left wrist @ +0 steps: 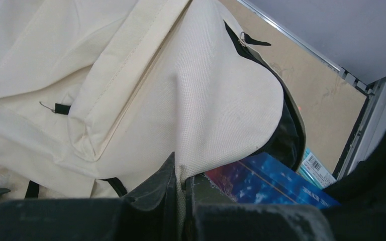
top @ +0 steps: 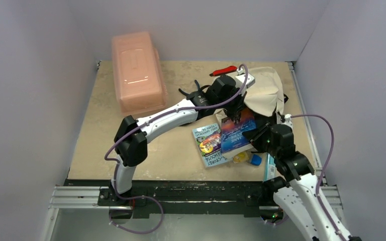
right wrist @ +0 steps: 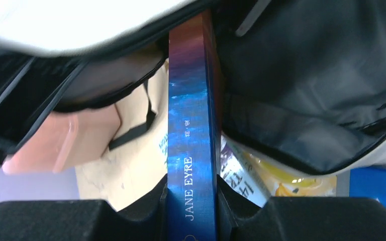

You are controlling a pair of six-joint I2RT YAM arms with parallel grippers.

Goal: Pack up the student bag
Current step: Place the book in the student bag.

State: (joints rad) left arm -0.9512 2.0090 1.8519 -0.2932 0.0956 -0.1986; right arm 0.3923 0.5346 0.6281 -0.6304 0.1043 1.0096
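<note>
The student bag [top: 264, 89] lies at the back right, cream fabric with a black lining [right wrist: 306, 100]. My left gripper [left wrist: 183, 178] is shut on the edge of its cream flap [left wrist: 216, 105] and holds the flap lifted off the mouth. In my right gripper [right wrist: 191, 201], shut on the spine, is a blue book [right wrist: 191, 125] titled Jane Eyre. The book [top: 236, 129] points toward the bag, its far end at the opening under the raised flap. From the left wrist, the book's blue cover [left wrist: 276, 183] shows below the flap.
A pink plastic box [top: 136, 73] stands at the back left. A second, light-blue book [top: 210, 145] lies under the blue one, with a yellow bottle [top: 239, 158] and blue cap [top: 256, 159] beside it. A teal book [left wrist: 315, 168] lies at the right edge; a red object [top: 223, 71] sits behind the bag.
</note>
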